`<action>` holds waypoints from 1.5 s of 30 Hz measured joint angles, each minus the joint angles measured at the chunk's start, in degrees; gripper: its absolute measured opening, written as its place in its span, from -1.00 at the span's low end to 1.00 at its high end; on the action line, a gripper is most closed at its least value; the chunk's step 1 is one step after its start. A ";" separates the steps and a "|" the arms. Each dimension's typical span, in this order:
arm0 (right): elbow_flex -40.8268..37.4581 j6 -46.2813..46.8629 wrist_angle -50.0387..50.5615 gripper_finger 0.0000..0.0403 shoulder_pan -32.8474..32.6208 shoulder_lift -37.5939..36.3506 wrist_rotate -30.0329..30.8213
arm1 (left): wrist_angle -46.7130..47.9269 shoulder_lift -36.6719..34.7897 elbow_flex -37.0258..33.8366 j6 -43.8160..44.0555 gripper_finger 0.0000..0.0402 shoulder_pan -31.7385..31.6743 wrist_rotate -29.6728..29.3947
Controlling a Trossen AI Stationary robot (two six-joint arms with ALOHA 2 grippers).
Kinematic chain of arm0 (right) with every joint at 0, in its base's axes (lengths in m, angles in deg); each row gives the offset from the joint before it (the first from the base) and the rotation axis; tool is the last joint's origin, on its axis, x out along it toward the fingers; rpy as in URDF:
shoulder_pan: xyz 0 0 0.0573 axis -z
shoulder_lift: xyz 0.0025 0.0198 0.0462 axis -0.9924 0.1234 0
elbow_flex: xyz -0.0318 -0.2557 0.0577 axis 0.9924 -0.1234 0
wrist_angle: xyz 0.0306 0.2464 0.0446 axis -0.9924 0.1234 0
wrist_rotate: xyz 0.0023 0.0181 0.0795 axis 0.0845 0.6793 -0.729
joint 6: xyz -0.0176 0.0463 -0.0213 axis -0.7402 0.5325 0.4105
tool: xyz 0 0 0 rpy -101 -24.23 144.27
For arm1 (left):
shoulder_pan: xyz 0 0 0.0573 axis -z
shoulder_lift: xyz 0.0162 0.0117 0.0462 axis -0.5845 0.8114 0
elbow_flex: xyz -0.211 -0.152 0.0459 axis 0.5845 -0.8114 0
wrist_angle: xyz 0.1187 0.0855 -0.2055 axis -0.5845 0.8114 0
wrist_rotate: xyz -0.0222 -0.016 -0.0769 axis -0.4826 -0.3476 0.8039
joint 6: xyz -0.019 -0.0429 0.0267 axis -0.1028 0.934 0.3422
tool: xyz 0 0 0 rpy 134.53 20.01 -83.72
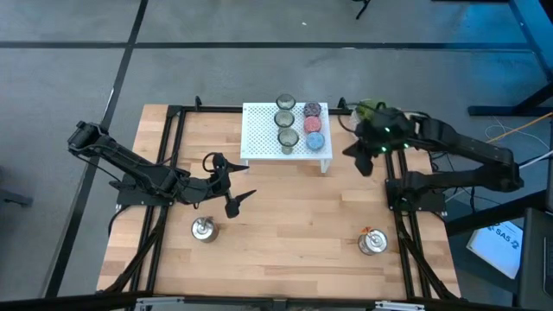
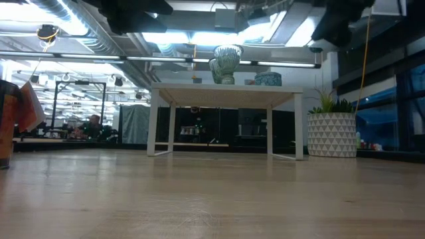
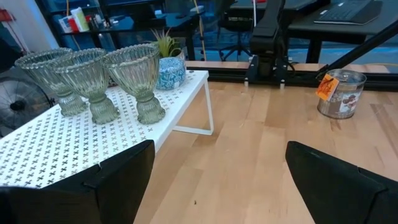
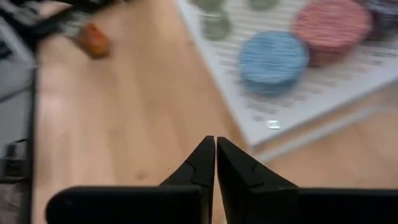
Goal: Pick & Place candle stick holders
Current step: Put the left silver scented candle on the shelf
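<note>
Looking past my left gripper (image 1: 232, 187), I see its fingers spread wide and empty over the table (image 1: 294, 225); my right gripper (image 4: 215, 163) is pinched closed just beside the white rack (image 1: 263, 138), where six candle holders (image 1: 298, 123) sit. Two silver holders (image 1: 204, 229) stand nearer.

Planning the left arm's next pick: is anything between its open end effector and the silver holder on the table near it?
Nothing visible. The left end effector hangs open beside the silver holder, with only bare table between them.
</note>
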 joint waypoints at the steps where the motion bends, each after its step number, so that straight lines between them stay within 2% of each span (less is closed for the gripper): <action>1: -1.15 0.80 -1.17 -0.91 -1.35 -1.39 -0.07 | 0.00 0.00 0.00 0.32 0.80 0.00 0.02; 7: -12.31 9.34 -15.90 -0.91 -10.33 -8.77 -0.06 | -0.46 0.00 0.00 0.34 0.80 0.00 0.41; 11: -21.98 14.85 -31.05 -0.91 -17.03 -11.43 -0.05 | -0.55 0.00 0.00 0.61 0.80 0.00 0.44; 15: -31.48 17.25 -51.14 -0.91 -23.81 -11.22 -0.05 | -0.51 0.00 0.00 2.77 0.80 0.07 0.67; 18: -37.04 16.76 -67.67 -0.91 -28.73 -9.63 -0.02 | -0.50 0.00 0.00 3.55 0.80 0.07 3.22; 22: -39.94 12.03 -81.98 -0.91 -34.52 -6.97 -0.05 | -0.48 0.00 0.00 4.69 0.80 0.07 7.32; 26: -40.05 7.47 -85.09 -0.91 -38.06 -4.99 -0.05 | -0.45 0.00 0.00 4.90 0.80 0.07 9.04; 33: -40.05 2.44 -84.64 -0.91 -38.82 -4.67 0.00 | -0.46 0.00 0.00 4.89 0.80 -0.32 8.66; 41: -40.05 2.20 -82.55 -0.91 -38.76 -4.67 1.07 | -0.42 0.00 0.00 5.29 0.80 -1.29 8.49; 45: -40.05 3.11 -82.67 -0.91 -38.76 -4.67 1.05 | 0.12 0.00 0.00 9.65 0.80 -0.87 10.09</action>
